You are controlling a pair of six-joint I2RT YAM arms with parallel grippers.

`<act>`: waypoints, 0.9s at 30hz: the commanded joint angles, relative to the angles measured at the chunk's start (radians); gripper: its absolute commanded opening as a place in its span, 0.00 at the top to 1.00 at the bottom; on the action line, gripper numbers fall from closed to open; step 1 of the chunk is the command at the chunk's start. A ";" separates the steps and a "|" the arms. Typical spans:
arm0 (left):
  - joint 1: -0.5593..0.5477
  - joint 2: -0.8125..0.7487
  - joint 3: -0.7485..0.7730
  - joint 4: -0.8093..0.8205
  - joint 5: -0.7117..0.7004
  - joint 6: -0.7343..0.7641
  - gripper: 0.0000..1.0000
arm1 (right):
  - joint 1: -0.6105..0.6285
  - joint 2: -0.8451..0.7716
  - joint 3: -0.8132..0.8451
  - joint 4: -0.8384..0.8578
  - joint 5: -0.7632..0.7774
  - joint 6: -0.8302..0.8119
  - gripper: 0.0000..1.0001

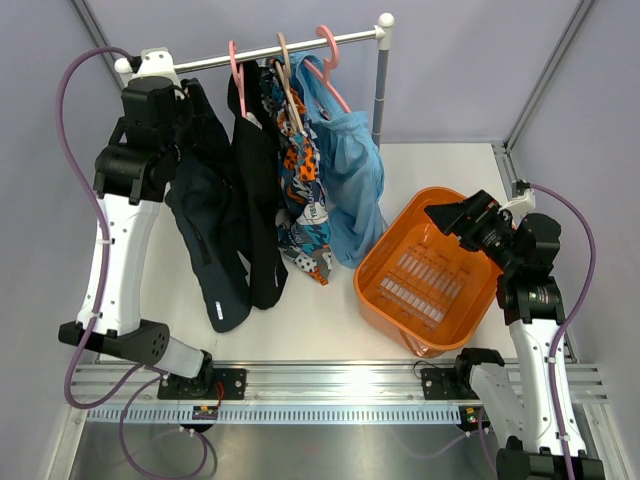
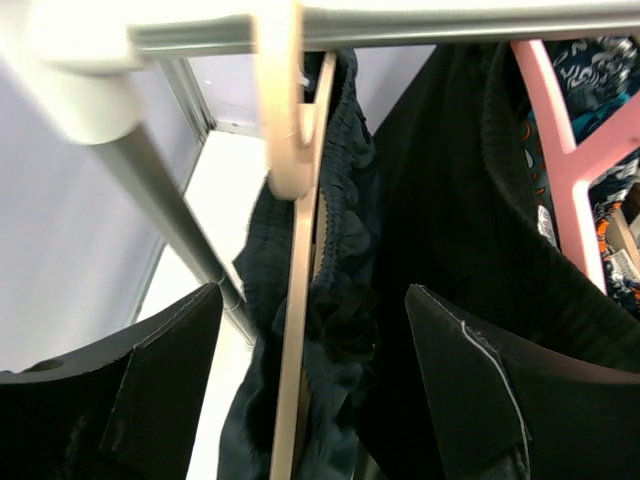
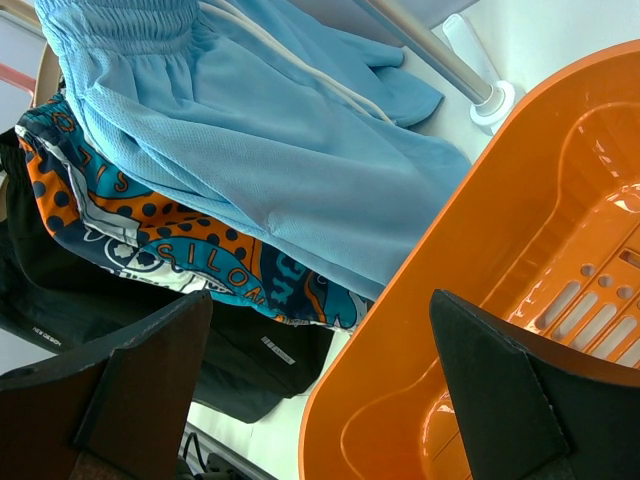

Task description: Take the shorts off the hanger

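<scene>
The navy shorts hang at the left end of the rail, with the black pair, patterned pair and light blue pair further right along it. My left pincer gapes wide just below the rail, straddling the navy waistband and its wooden hanger; closing here, I judge, could pinch hanger with cloth and drag the rail over. My right pincer, wider still and empty, hangs well clear of the rail's right end.

Bright, even light fills the room, and the white table shines. Shadows are soft. From the left wrist, the rail and its white corner joint look blurry up close.
</scene>
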 commanded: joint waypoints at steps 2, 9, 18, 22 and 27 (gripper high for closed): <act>0.023 0.029 0.009 0.077 0.056 -0.010 0.24 | -0.003 0.003 0.046 0.011 -0.020 -0.017 0.01; 0.033 0.068 0.003 0.095 0.044 -0.016 0.43 | -0.003 0.015 0.051 -0.003 -0.015 -0.034 0.01; 0.041 0.091 0.001 0.087 0.027 -0.018 0.53 | -0.003 0.034 0.061 -0.003 -0.017 -0.041 0.00; 0.046 0.095 0.000 0.087 0.019 -0.018 0.59 | -0.003 0.037 0.063 -0.003 -0.018 -0.041 0.00; 0.047 0.098 0.001 0.087 0.018 -0.012 0.78 | -0.003 0.043 0.071 -0.007 -0.020 -0.046 0.00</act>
